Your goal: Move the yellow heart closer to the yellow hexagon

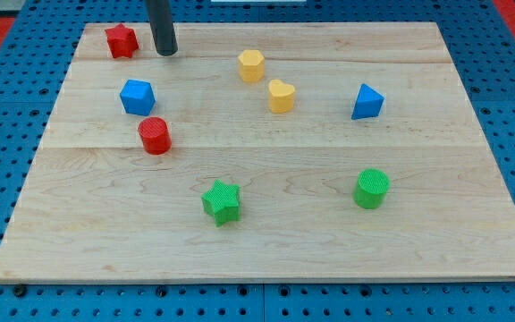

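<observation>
The yellow heart lies on the wooden board in the upper middle. The yellow hexagon sits just up and to the left of it, a small gap apart. My tip rests near the view's top left, right of the red star, well left of both yellow blocks and touching no block.
A blue cube-like block and a red cylinder are at the left. A blue triangular block is at the right. A green star and a green cylinder are lower down. Blue pegboard surrounds the board.
</observation>
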